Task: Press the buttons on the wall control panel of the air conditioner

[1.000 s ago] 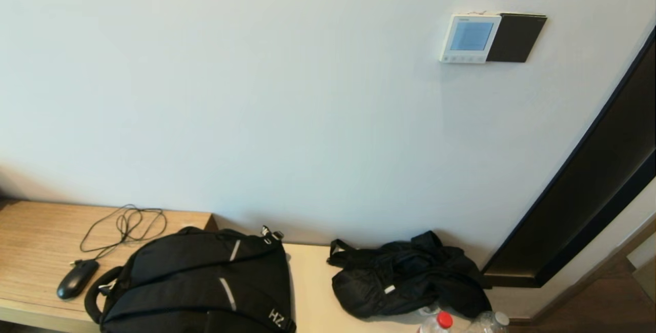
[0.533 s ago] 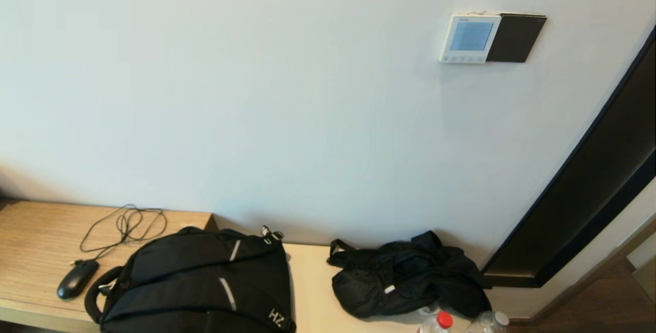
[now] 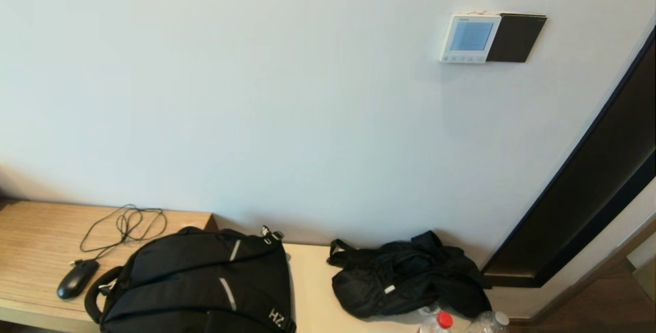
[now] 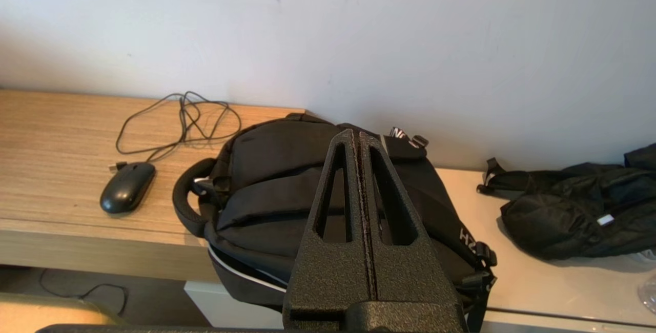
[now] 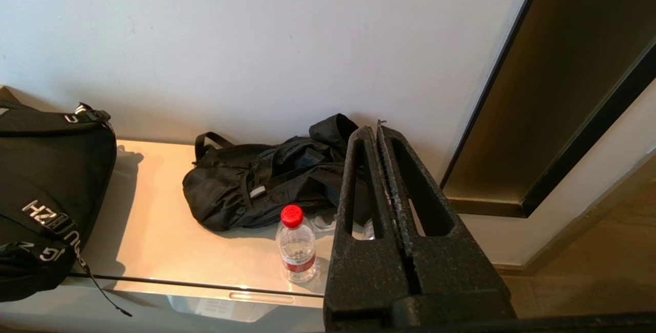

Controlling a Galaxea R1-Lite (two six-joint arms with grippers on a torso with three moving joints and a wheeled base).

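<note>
**While both arms wait low, the wall panel sits high up**

While the white air conditioner's wall control panel (image 3: 470, 38) hangs high on the wall, its screen glows pale blue, and the buttons (image 3: 463, 58) run in a tiny row along its bottom edge. A dark square plate (image 3: 516, 38) touches its right side.

Both grippers are down low, well apart from the panel (neither shows in the head view). The left gripper (image 4: 358, 136) hangs over the black backpack (image 4: 318, 194), jaws pressed together, holding nothing. The right gripper (image 5: 375, 130) hangs near a small black bag (image 5: 256, 182) and a red-capped bottle (image 5: 295, 243), jaws pressed together too.

A black mouse (image 3: 77, 278) lies on the table (image 3: 36, 235)
</note>
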